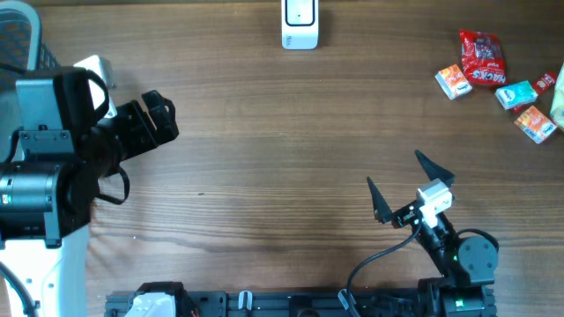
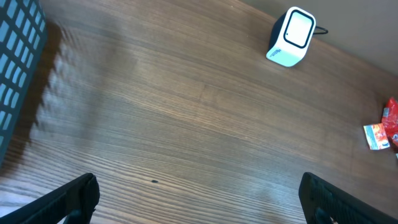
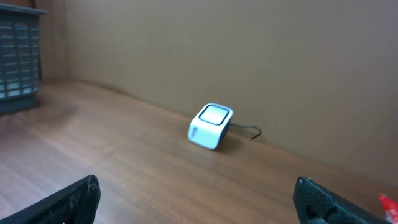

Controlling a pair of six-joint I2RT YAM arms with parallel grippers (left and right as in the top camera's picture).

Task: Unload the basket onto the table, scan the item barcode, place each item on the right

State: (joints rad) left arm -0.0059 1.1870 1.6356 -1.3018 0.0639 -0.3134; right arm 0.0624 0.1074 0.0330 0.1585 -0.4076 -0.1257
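A white barcode scanner (image 1: 300, 25) stands at the table's far edge, also seen in the left wrist view (image 2: 291, 36) and the right wrist view (image 3: 211, 125). Several small snack packets (image 1: 493, 75) lie at the far right, a red bag (image 1: 481, 56) among them; one orange-and-white packet (image 2: 376, 135) shows at the left wrist view's right edge. My left gripper (image 1: 159, 119) hangs open at the left side, nothing between its fingers (image 2: 74, 196). My right gripper (image 1: 407, 187) stands open near the front right, empty, its fingertips (image 3: 320, 199) wide apart.
A grey slatted basket (image 2: 15, 68) sits at the far left, also in the right wrist view (image 3: 18, 59). A wall (image 3: 249, 56) rises behind the scanner. The scanner's cable (image 3: 249, 132) trails behind it.
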